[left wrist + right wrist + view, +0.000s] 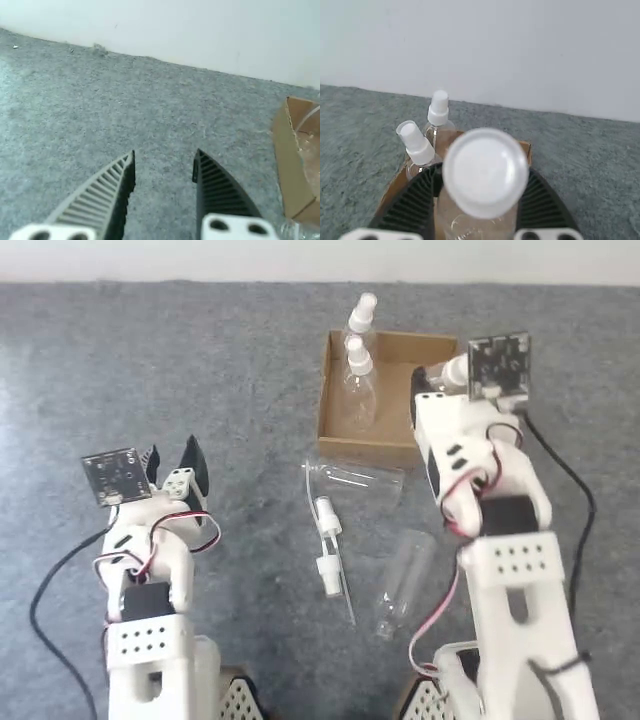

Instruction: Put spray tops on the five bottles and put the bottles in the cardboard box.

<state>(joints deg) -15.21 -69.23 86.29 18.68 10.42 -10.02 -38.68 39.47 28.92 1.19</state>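
The cardboard box (362, 447) stands at the back centre, and two clear bottles with white spray tops are in its left part: one (357, 390) stands slanted, the other (360, 314) leans at the far corner. My right gripper (447, 377) hangs over the box's right side, shut on a third capped bottle (485, 172); beyond it are the two boxed bottles (415, 142) (439, 107). Two uncapped bottles (360, 478) (403, 580) lie in front of the box. Two loose spray tops (327, 515) (328, 572) lie beside them. My left gripper (165, 172) stands open over bare carpet, far left of them (175, 462).
Grey carpet covers the table, and a white wall runs behind it. The box's near left corner (292, 165) shows in the left wrist view. There is free room on the carpet left of the box and around the left arm.
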